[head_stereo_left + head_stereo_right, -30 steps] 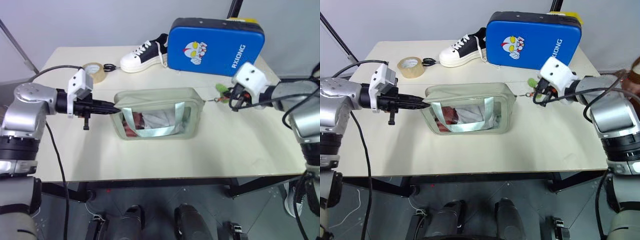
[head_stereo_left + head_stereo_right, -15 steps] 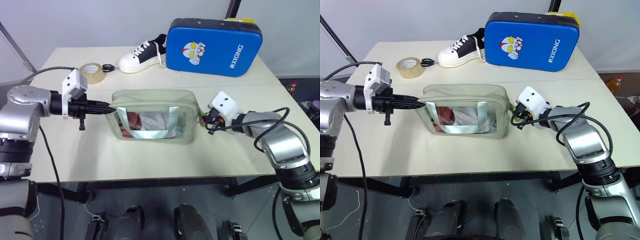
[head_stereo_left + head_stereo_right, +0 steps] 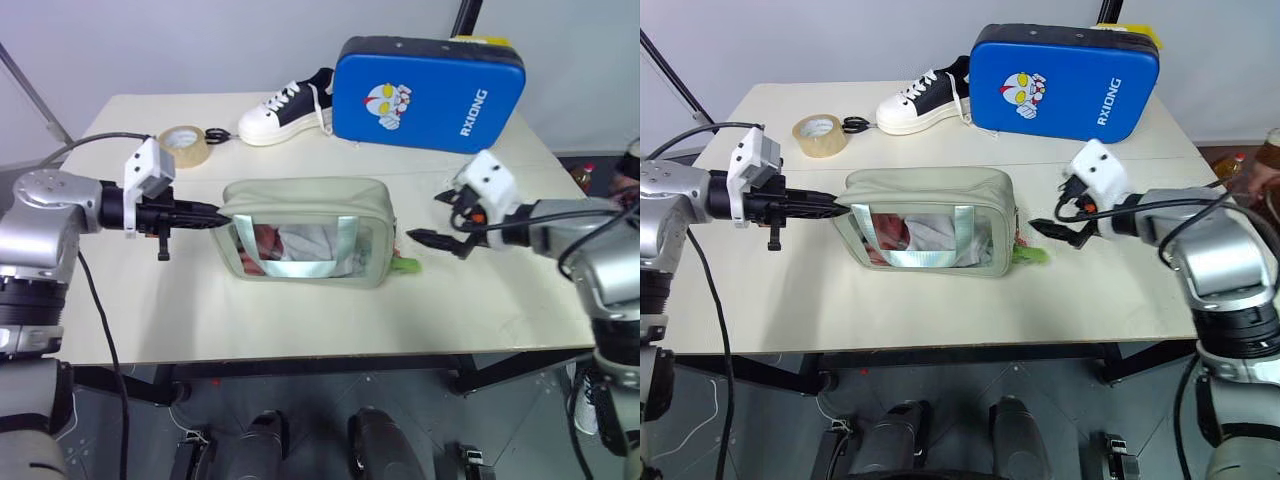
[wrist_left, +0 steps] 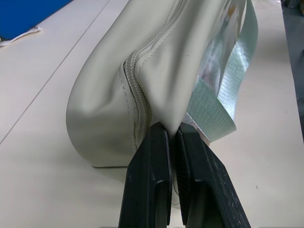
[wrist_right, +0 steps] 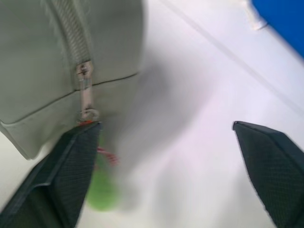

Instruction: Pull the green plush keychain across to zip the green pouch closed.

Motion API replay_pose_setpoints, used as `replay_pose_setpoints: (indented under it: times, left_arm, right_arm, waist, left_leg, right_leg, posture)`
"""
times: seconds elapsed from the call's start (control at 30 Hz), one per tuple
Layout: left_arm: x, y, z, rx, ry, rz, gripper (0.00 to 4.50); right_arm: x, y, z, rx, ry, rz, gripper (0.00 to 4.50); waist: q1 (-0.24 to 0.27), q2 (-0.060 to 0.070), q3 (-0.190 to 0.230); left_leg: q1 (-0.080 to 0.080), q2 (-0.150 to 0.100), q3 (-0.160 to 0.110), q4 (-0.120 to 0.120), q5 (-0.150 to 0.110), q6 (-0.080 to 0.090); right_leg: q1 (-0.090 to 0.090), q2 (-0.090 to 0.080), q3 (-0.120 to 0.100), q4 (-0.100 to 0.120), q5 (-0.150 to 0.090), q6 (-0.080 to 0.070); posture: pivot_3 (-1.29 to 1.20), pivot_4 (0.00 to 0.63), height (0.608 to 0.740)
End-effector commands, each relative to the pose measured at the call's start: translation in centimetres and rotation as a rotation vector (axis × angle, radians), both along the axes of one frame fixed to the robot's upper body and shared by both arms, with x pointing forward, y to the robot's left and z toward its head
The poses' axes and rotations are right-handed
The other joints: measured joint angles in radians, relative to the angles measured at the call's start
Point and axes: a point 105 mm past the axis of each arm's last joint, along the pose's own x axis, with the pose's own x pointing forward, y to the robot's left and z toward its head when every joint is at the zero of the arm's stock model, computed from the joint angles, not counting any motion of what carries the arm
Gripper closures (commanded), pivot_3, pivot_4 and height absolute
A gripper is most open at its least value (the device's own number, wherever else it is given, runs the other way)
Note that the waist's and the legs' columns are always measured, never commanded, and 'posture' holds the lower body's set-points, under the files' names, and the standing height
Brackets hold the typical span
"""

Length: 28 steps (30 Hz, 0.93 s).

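Green pouch [image 3: 308, 231] sits mid-table [image 3: 300, 320], clear window toward the robot, one light-green U-shaped strap over the window, crumpled white and reddish contents inside. Left gripper [image 3: 212, 216] at the pouch's left end, fingers pressed together and pinching the fabric edge there; left wrist view shows the two black fingers [image 4: 149, 180] clamped on the pouch end right by the zipper seam. Zipper teeth in that view look meshed along the end curve. Green plush keychain [image 3: 404, 264] lies on the table just beside the pouch's right end, low at the corner, hanging off the zipper pull; right wrist view shows the metal pull [image 5: 85, 92] at the pouch's right end with the green fuzz [image 5: 102, 190] and a red bit below it. Right gripper [image 3: 440, 218] is right of the pouch, near the keychain but apart from it, fingers spread wide, holding nothing. Behind the pouch: tape roll [image 3: 185, 145] to the rear left, black-and-white sneaker [image 3: 288, 107] behind it, blue padded case [image 3: 430, 90] to the rear right, standing on edge.
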Motion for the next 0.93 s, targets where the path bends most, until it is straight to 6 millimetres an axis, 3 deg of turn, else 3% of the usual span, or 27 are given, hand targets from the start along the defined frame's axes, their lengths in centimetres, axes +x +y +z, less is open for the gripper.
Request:
replay_pose_setpoints:
  times: [0.03, 0.1, 0.27, 0.3, 0.43, 0.57, 0.77, 0.93]
  left_arm:
    - [-0.7, 0.4, 1.3, -0.014, 0.007, 0.015, 3.74]
    - [-1.0, 0.3, 1.6, -0.036, 0.023, 0.015, 2.96]
    - [-1.5, 0.4, 2.7, -0.063, 0.014, 0.023, 0.38]
    - [-1.6, 0.6, 2.9, -0.071, 0.015, 0.026, 0.06]
    - [-2.6, 3.0, 4.1, -0.076, -0.018, 0.096, 0.06]
    - [-4.6, 4.9, 3.5, -0.062, 0.018, 0.128, 0.06]
    - [-5.9, 5.2, 2.1, -0.11, 0.029, 0.194, 0.06]
    - [-6.6, 4.8, 1.6, -0.163, 0.042, 0.225, 0.06]
  right_arm:
    - [-2.2, 0.3, 2.9, 0.023, -0.095, 0.155, 0.0]
    - [-2.9, 0.6, 3.0, 0.025, -0.098, 0.212, 0.0]
    - [-3.3, 1.2, 2.8, 0.025, -0.099, 0.267, 0.0]
    - [-3.3, 1.2, 2.8, 0.026, -0.1, 0.266, 0.0]
    - [-3.6, 1.0, 3.2, 0.034, -0.119, 0.278, 0.0]
    - [-4.6, 0.4, 3.1, 0.053, -0.101, 0.295, 0.0]
    - [-5.6, -0.3, 1.3, 0.03, -0.056, 0.3, 0.0]
    - [-5.5, 0.0, 1.3, 0.052, -0.064, 0.299, 0.0]
  waist:
    - [0.0, 0.0, 0.0]
    - [-0.003, 0.0, 0.0]
    - [-0.002, 0.0, 0.0]
    - [-0.002, 0.0, 0.0]
    - [-0.005, 0.0, 0.0]
    - [0.001, 0.0, 0.0]
    - [0.026, 0.0, 0.0]
    - [0.028, 0.0, 0.0]
  left_leg:
    - [0.0, 0.0, 0.0, 0.0, 0.0, 0.0]
    - [0.0, 0.0, 0.0, 0.0, 0.0, 0.001]
    - [0.0, 0.001, 0.0, 0.001, 0.0, 0.001]
    - [0.0, 0.001, 0.0, 0.001, 0.0, 0.001]
    - [0.0, 0.001, 0.0, 0.0, 0.0, 0.001]
    - [0.0, 0.001, 0.0, -0.001, 0.0, 0.001]
    - [0.0, 0.0, 0.001, 0.0, 0.0, 0.001]
    - [0.0, 0.0, 0.0, 0.0, 0.0, 0.001]
  right_leg:
    - [0.0, 0.0, 0.0, 0.0, 0.0, 0.0]
    - [0.0, 0.0, 0.0, 0.0, 0.0, 0.0]
    - [0.0, 0.0, 0.0, 0.0, 0.0, 0.0]
    - [0.0, 0.0, 0.0, 0.0, 0.0, 0.0]
    - [0.0, 0.0, 0.0, 0.0, 0.0, 0.0]
    - [0.0, -0.002, 0.0, -0.001, 0.0, 0.0]
    - [0.001, -0.005, 0.0, -0.002, 0.0, 0.0]
    - [0.002, -0.007, 0.0, -0.002, 0.0, 0.0]
  posture:
    - [0.0, 0.15, 0.695]
    - [0.0, 0.15, 0.695]
    - [0.0, 0.15, 0.695]
    - [0.0, 0.15, 0.695]
    - [0.0, 0.15, 0.695]
    - [0.0, 0.15, 0.695]
    - [0.0, 0.15, 0.695]
    - [0.0, 0.15, 0.695]
